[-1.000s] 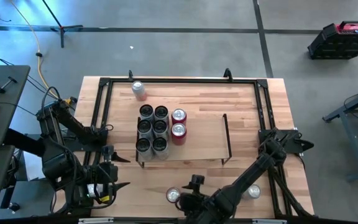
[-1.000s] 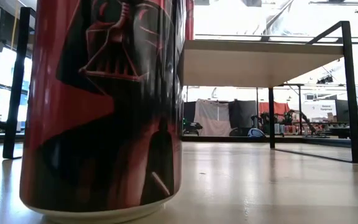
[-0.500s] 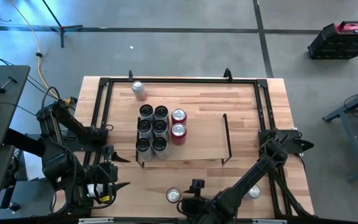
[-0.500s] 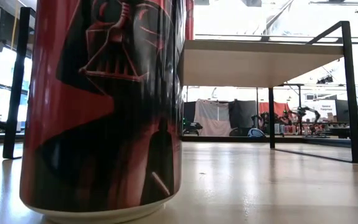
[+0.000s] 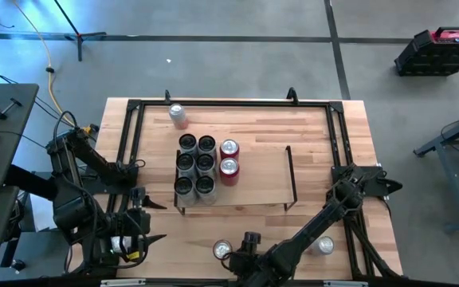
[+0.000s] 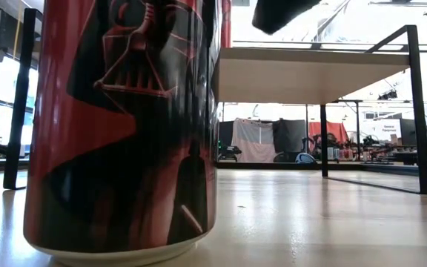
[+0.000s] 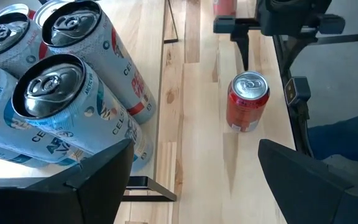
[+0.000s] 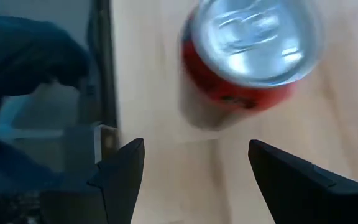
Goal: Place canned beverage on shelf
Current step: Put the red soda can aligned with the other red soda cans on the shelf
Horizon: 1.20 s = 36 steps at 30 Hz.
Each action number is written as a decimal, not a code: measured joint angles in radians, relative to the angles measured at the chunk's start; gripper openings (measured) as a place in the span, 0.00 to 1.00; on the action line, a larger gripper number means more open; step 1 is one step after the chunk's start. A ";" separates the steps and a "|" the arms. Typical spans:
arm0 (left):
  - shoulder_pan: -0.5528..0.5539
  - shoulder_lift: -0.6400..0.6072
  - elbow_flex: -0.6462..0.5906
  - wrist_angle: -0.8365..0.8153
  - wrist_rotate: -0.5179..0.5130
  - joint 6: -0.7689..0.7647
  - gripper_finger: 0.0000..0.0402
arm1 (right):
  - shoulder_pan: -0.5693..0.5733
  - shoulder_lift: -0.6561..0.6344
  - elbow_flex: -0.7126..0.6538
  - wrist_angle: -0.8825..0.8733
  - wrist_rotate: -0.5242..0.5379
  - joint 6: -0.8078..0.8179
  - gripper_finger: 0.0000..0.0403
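The right gripper (image 5: 249, 239), dark and two-fingered, was seen with its fingers spread apart and holding nothing, close to the front edge of the wooden table (image 5: 325, 127). Just beside it, toward the left, a red aluminium drink can with a silver top (image 5: 222, 251) was standing upright on the table; in the right wrist view the same can (image 8: 247, 53) was found ahead of the open fingers, not yet between them. This can was judged to be the next one for the shelf, and the grasp was not yet made.

The left gripper (image 5: 151, 225) was kept wide open and empty near the front left corner of the table.

On the low light-wood shelf with thin black wire end frames (image 5: 261, 171), six black-topped cans in two rows (image 5: 195, 164) and two red cans (image 5: 229, 159) were already placed at its left end. The right part of the board was bare. One more pale can (image 5: 178, 114) was left near the back edge, and another silver-topped can (image 5: 323, 245) near the front right corner, partly hidden by the right arm. So the task was judged as well advanced, with three cans left.
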 joint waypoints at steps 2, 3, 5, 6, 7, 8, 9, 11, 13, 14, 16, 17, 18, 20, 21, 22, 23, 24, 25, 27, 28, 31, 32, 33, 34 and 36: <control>-0.001 0.000 0.000 0.000 0.001 0.000 0.83 | -0.003 0.002 0.000 0.028 -0.021 -0.011 0.68; -0.002 0.000 0.000 0.000 0.001 0.000 0.83 | -0.005 0.002 0.000 0.058 -0.035 -0.025 0.68; -0.005 0.000 0.000 0.000 0.001 0.000 0.83 | -0.008 0.003 0.000 0.111 -0.056 -0.064 0.68; -0.006 0.000 0.000 0.000 0.001 0.000 0.83 | -0.009 0.004 0.000 0.136 -0.063 -0.088 0.68; -0.006 0.000 0.000 0.000 0.002 0.000 0.83 | -0.010 0.004 0.000 0.170 -0.069 -0.115 0.68; -0.006 0.000 0.000 0.000 0.004 0.000 0.83 | -0.010 0.004 0.000 0.202 -0.069 -0.143 0.68; -0.006 0.000 0.000 0.000 0.004 0.000 0.83 | -0.010 0.004 0.000 0.226 -0.065 -0.169 0.68; -0.006 0.000 0.000 0.000 0.004 0.000 0.83 | -0.012 0.005 0.000 0.274 -0.053 -0.223 0.68; -0.006 0.000 0.000 0.000 0.003 0.000 0.83 | -0.017 0.005 0.000 0.299 -0.022 -0.265 0.68; -0.006 0.000 0.000 0.000 0.003 0.000 0.83 | -0.019 0.005 0.000 0.309 -0.005 -0.283 0.68; -0.006 0.000 0.000 0.000 0.003 0.000 0.83 | -0.026 0.005 0.000 0.314 0.028 -0.313 0.68; -0.006 0.000 0.000 0.000 0.003 0.000 0.83 | -0.030 0.005 0.000 0.318 0.042 -0.328 0.68; -0.006 0.000 0.000 0.000 0.003 0.000 0.83 | -0.036 0.004 0.000 0.319 0.050 -0.339 0.68; -0.006 0.000 0.000 0.000 0.003 0.000 0.83 | -0.044 0.004 0.000 0.325 0.055 -0.362 0.68; -0.006 0.000 0.000 0.000 0.003 0.000 0.83 | -0.048 0.005 0.001 0.329 0.054 -0.371 0.68; -0.006 0.000 0.000 0.000 0.003 0.000 0.83 | -0.050 0.005 0.008 0.329 0.054 -0.391 0.68; -0.006 0.000 0.000 0.000 0.002 0.001 0.83 | -0.052 0.005 0.019 0.330 0.054 -0.410 0.68; -0.006 0.000 0.000 -0.001 0.002 0.001 0.83 | -0.051 0.005 0.029 0.333 0.058 -0.425 0.68; -0.006 0.000 0.000 0.000 0.002 0.001 0.83 | -0.050 0.005 0.039 0.333 0.066 -0.440 0.68; -0.006 0.000 0.000 0.000 0.002 0.008 0.83 | -0.050 0.005 0.058 0.295 0.081 -0.454 0.68; -0.006 0.000 0.000 0.000 0.002 0.008 0.83 | -0.049 0.005 0.065 0.262 0.089 -0.450 0.68; -0.006 0.000 0.000 0.000 0.002 0.008 0.83 | -0.056 0.005 0.068 0.154 0.093 -0.366 0.68; -0.006 0.000 0.000 0.000 0.002 0.008 0.83 | -0.061 0.005 0.068 0.112 0.090 -0.329 0.68; -0.006 0.000 0.000 0.000 0.003 0.008 0.83 | -0.066 0.005 0.068 0.086 0.089 -0.294 0.68; -0.006 0.000 0.000 0.000 0.003 0.008 0.83 | -0.070 0.004 0.068 0.072 0.085 -0.259 0.68; -0.006 0.000 0.000 0.000 0.003 0.008 0.83 | -0.075 0.001 0.069 0.053 0.071 -0.222 0.68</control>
